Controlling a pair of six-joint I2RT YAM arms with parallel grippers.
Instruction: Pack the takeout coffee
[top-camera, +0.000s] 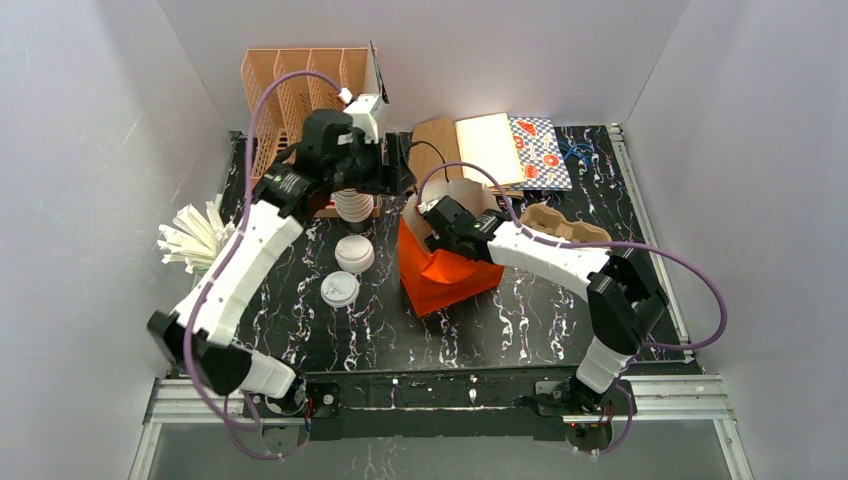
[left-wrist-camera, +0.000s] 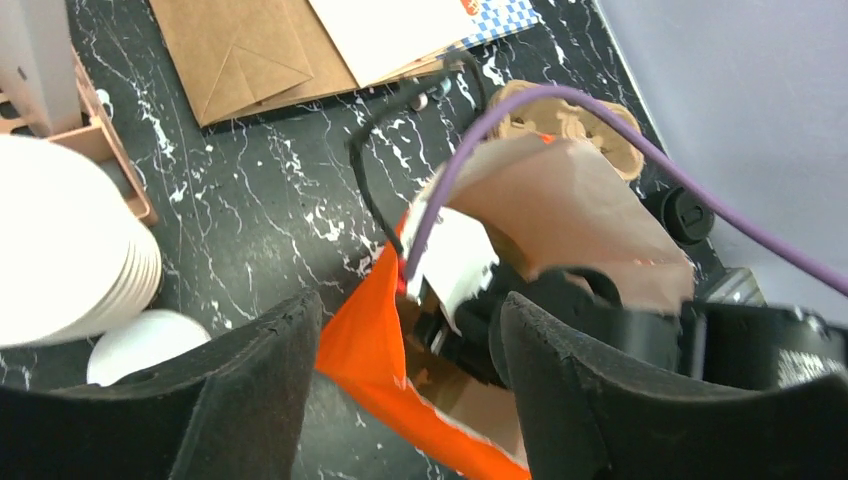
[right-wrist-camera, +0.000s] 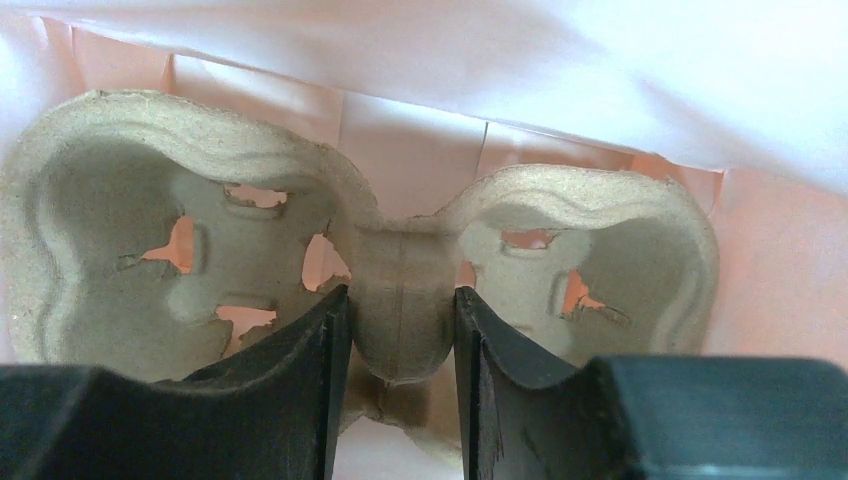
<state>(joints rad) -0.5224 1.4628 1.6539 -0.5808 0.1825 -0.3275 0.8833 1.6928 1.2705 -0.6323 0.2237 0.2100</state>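
The takeout coffee is out of view. An orange paper bag stands open in the middle of the table. My right gripper reaches into it. In the right wrist view it is shut on the middle bridge of a grey pulp cup carrier, whose two cup wells are empty. My left gripper hovers just left of the bag's mouth, beside the stack of lidless white cups. In the left wrist view it is open and holds nothing, with the bag's orange edge beyond the fingers.
A second pulp carrier lies right of the bag. A loose white lid and a white domed piece sit left of it. Behind are an orange wire rack, flat brown bags and patterned papers. White sticks fan out at the left edge.
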